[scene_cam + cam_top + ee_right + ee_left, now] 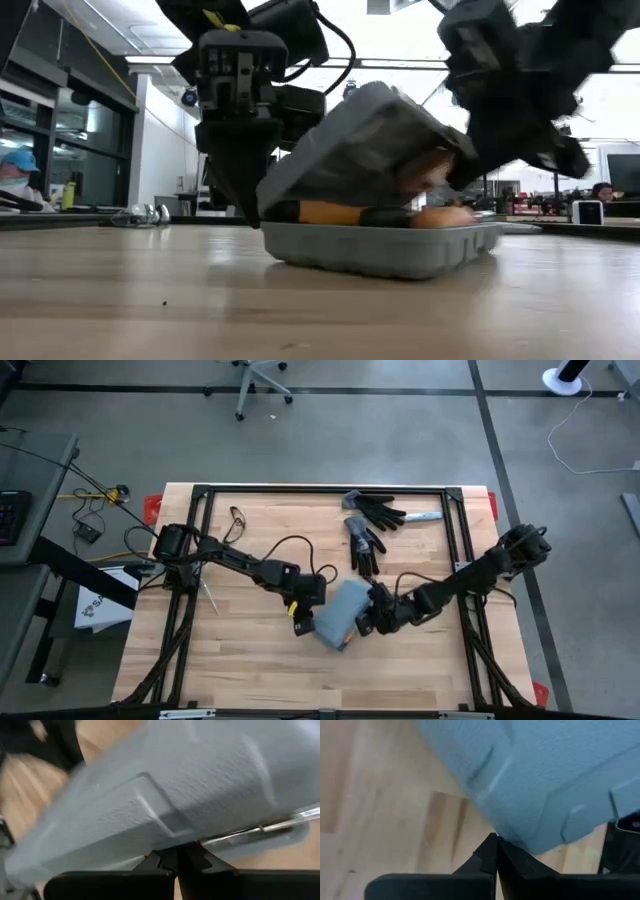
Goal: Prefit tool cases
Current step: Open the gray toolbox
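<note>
Both closed tools, left tool [305, 600] and right tool [372, 615], flank the tool case [340, 618] on the bench [250, 670], apparently pressing its half-raised lid down over the tools inside.

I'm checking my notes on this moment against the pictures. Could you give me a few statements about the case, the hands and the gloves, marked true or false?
1. The tool case lies on the table with its lid partly raised. True.
2. Both hands are shut. True: the left hand and the right hand both show fingers together.
3. The case is empty. False: the low view shows orange-handled tools inside.
4. The gloves lie on top of the case. False: they lie apart from it, farther back on the table.
5. The two hands are on opposite sides of the case. True, per the high view.
</note>
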Robot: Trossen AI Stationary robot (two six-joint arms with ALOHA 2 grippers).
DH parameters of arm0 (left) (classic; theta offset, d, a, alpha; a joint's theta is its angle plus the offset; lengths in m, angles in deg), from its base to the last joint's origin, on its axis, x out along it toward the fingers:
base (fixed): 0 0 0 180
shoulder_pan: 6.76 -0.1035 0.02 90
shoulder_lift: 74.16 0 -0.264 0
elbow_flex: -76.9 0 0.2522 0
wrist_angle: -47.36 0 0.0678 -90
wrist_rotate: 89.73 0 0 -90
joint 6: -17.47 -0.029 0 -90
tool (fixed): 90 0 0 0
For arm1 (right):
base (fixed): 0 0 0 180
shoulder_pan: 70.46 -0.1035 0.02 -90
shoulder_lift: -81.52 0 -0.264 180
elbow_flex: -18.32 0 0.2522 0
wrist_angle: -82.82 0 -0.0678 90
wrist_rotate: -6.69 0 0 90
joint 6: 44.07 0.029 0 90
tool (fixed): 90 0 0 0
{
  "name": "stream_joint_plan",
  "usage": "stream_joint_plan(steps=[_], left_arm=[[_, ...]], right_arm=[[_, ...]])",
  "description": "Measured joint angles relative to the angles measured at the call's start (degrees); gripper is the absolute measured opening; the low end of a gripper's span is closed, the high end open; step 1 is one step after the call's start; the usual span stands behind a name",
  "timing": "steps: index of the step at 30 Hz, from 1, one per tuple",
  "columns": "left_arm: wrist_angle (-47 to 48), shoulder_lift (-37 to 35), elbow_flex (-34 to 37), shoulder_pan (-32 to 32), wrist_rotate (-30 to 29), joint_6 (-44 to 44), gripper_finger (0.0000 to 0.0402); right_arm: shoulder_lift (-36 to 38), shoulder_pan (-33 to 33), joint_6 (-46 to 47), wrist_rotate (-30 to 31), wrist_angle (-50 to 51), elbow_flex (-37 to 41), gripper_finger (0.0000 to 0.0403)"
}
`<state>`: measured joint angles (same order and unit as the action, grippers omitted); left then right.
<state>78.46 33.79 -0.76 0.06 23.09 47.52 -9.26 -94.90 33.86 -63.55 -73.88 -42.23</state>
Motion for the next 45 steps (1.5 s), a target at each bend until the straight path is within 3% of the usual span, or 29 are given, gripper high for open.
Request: stream_joint_plan(steps=[7, 14, 24, 34, 39, 45], left_arm=[[-1.2, -0.1, -0.4, 1.6, -1.8, -0.1, 0.0000], [-0.1, -0.7, -0.5, 2.8, -3.3, 0.8, 0.0000], [14.5, -13.1, 1.9, 7.3, -19.9, 3.3, 0.0000], [7.8, -27.9, 10.9, 9.4, -30.1, 13.2, 0.0000], [6.5, -28.9, 11.7, 9.4, -33.2, 14.7, 0.0000], [1.1, -25.9, 11.7, 8.5, -35.5, 14.8, 0.0000]], right_arm=[[2.1, 5.0, -6.4, -0.2, -9.9, -0.1, 0.0000], [2.3, 10.2, -11.1, -5.1, -15.7, -0.2, 0.0000], [2.3, 16.0, -15.4, -8.2, -15.6, -0.2, 0.0000], [-4.7, 23.1, -18.9, -16.3, -20.7, -0.2, 0.0000], [-7.6, 25.4, -19.9, -19.9, -20.6, 0.0, 0.0000], [-1.4, 24.8, -23.1, -19.8, -17.4, -0.1, 0.0000]])
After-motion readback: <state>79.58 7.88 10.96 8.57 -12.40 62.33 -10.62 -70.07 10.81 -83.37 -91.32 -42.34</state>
